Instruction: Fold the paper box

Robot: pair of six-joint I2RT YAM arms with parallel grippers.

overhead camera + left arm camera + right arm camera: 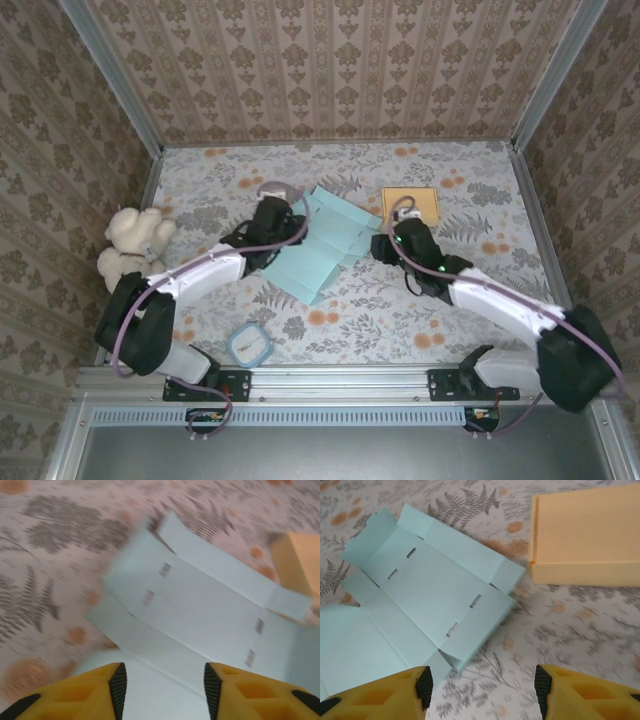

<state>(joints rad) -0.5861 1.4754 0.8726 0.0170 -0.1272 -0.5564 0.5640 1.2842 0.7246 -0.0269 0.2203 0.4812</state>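
the pale blue paper box (325, 250) lies unfolded and flat on the worktop (480, 180) between the two arms, just beside an orange box (410, 205); it looks like thin creased card, likely light, floppy across its panels and apt to slide. the left gripper (162, 680) has its fingers (118, 682) spread above the sheet's near panel, pinching nothing, and the right gripper (480, 685) is spread too, over bare worktop by its corner. i'd take a flap by its free edge near a crease while the other arm pins the middle.

soft even light — wrist views blurred
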